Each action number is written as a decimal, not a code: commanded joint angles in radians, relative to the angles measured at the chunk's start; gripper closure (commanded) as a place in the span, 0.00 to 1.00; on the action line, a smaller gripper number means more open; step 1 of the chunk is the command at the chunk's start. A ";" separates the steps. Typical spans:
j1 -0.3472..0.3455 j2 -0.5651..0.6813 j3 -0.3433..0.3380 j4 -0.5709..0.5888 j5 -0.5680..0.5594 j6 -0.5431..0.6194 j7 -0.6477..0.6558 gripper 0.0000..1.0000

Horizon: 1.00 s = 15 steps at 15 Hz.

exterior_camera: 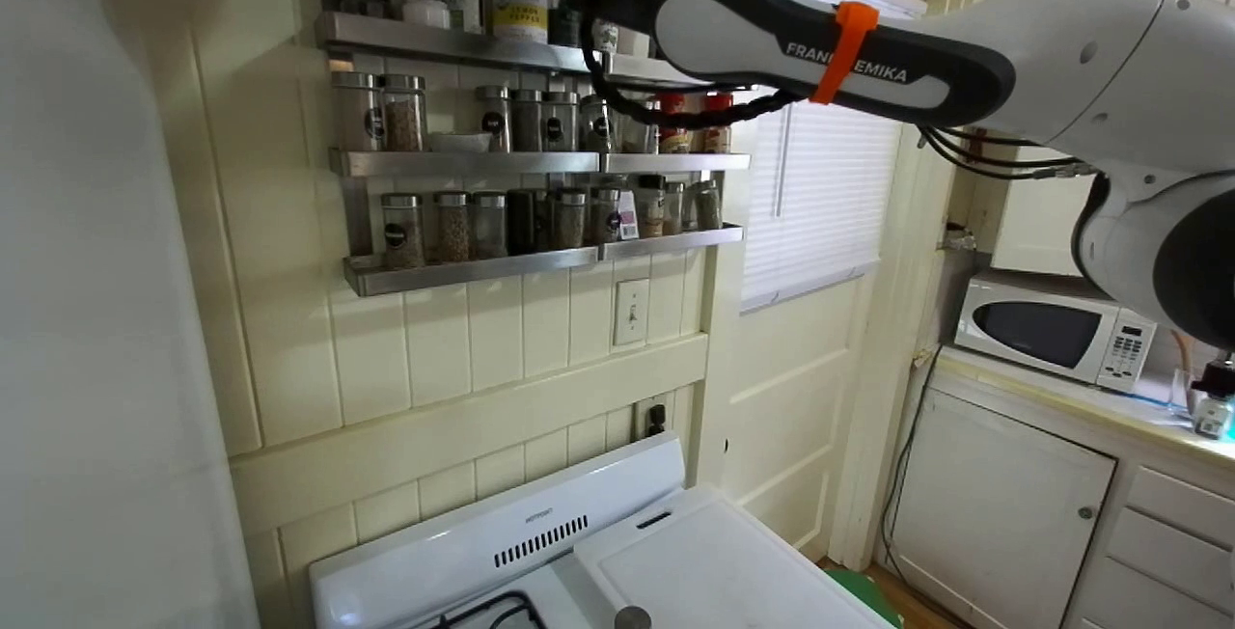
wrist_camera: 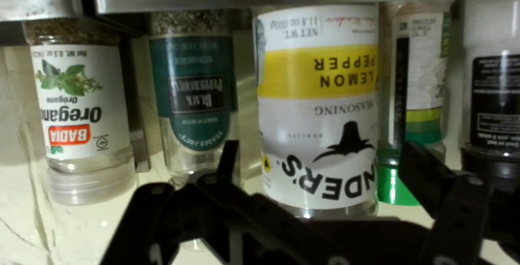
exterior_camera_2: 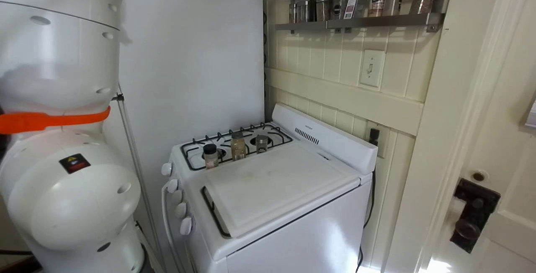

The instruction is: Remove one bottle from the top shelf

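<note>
Yellow-banded bottle point(wrist_camera: 319, 102) | top shelf point(exterior_camera: 453, 41) | wrist view: between spread pincer point(wrist_camera: 319, 150) jaws

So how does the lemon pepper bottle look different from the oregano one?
The lemon pepper bottle has a yellow stripe; the oregano bottle has printed green leaves. In the wrist view, lemon pepper shows between the gripper fingers, oregano outside them. Both have mostly white labels.

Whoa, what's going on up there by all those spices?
A robot arm has its open gripper at the top shelf, holding nothing. In the wrist view its fingers show on either side of the lemon pepper bottle, apart from it. The bottle stands on the shelf beside the peppercorn jar; it may well be lifted down next.
</note>
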 commanded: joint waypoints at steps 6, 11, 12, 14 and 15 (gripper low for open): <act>0.006 0.027 -0.020 0.009 -0.046 0.070 0.099 0.00; 0.005 0.047 -0.034 0.010 -0.053 0.124 0.099 0.00; 0.005 0.050 -0.038 0.010 -0.055 0.131 0.098 0.03; 0.005 0.052 -0.040 0.004 -0.051 0.137 0.090 0.23; 0.005 0.052 -0.041 0.001 -0.052 0.140 0.091 0.29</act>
